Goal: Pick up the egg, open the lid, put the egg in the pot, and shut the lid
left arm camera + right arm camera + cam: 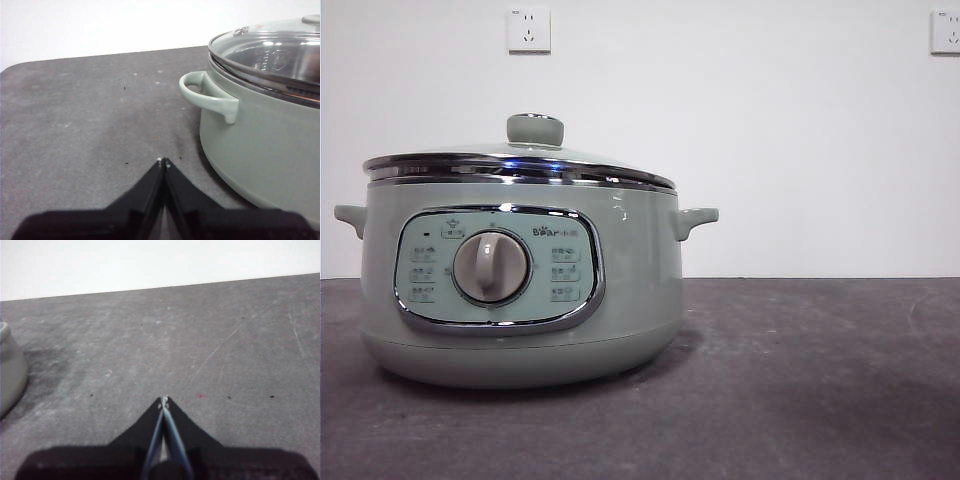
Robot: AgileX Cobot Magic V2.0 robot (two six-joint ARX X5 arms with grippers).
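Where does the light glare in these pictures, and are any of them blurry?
Front view: bright, bluish glints on the lid's chrome rim, a soft shadow under the pot. Left wrist view: white reflections on the glass, picture sharp. Right wrist view: even light, the pot only a soft-edged sliver, table scratches clear.

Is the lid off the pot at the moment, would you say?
No, the lid sits closed on the pot, its chrome rim resting all around the top in the front view.
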